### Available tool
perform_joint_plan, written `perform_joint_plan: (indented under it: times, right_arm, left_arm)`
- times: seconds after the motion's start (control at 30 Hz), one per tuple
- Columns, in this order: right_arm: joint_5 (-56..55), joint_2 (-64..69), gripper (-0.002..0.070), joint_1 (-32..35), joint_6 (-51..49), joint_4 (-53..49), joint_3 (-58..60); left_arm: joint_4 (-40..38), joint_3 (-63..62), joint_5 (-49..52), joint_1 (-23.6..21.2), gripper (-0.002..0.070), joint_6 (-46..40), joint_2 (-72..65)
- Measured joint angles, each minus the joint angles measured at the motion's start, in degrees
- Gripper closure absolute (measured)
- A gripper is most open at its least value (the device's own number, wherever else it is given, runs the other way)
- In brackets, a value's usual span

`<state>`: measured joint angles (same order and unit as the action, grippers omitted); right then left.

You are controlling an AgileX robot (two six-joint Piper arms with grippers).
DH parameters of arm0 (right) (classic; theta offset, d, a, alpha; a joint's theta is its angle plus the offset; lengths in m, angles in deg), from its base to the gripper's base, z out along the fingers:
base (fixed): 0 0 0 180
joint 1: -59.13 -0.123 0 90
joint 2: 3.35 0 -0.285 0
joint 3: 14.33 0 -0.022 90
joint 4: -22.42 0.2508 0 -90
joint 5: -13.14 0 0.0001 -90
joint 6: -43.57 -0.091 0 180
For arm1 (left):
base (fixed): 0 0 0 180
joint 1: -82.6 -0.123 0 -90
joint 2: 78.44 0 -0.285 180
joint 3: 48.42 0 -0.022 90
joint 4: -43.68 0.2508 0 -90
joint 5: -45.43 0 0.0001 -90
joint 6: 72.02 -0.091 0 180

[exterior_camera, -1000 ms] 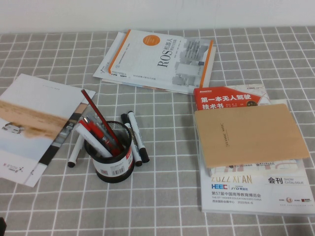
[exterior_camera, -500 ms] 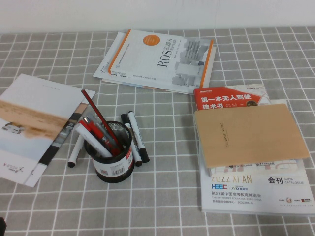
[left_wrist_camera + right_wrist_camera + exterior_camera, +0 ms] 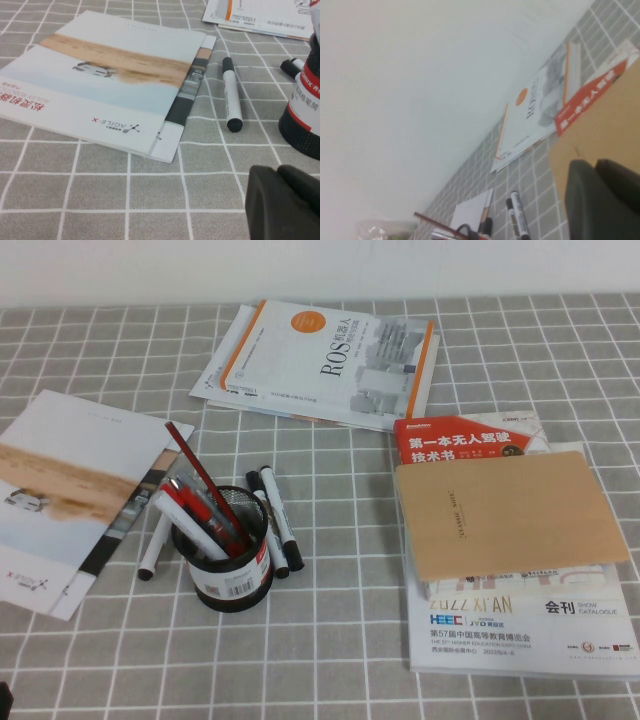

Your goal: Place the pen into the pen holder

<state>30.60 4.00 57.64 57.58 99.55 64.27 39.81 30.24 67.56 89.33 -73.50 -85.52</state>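
- Our left end effector (image 3: 285, 200) shows only as a dark bulk at the edge of its wrist view, over the near left of the counter, well short of the holder; we cannot tell how it is set, and it carries nothing that we can see.
- Our right end effector (image 3: 602, 200) hangs beyond the tan notebook (image 3: 505, 515) on the stacked books; there too we cannot tell its state.
- The pen holder (image 3: 225, 560) stands upright beside the brochure (image 3: 70, 490), already holding red-bodied pens (image 3: 200, 515), a dark-red pencil (image 3: 205, 485) and at least one white marker.
- The pen (image 3: 231, 94) nearest our left arm lies flat on the counter between brochure and holder, touching neither.
- More markers (image 3: 278, 520) lie just beside the holder's far side.
- We judge the task partly done at most: loose pens remain, none is gripped, and the reach, pick and drop are all left.
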Motion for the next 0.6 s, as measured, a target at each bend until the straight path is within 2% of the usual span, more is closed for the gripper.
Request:
perform_joint_plan:
  times: [0.13,0.3,0.6]
  right_arm:
    - [3.4,2.2,0.0689,0.0,0.2,-4.7,-6.4]
    - [13.2,15.1,0.0689,0.0,0.3,-14.6,-19.2]
    - [45.2,50.7,0.0689,0.0,0.2,-34.8,-49.1]
  left_arm:
    - [0.0,0.0,0.0,0.0,0.0678,0.0,0.0]
    - [0.0,0.0,0.0,0.0,0.0678,0.0,0.0]
    - [0.0,0.0,0.0,0.0,0.0678,0.0,0.0]
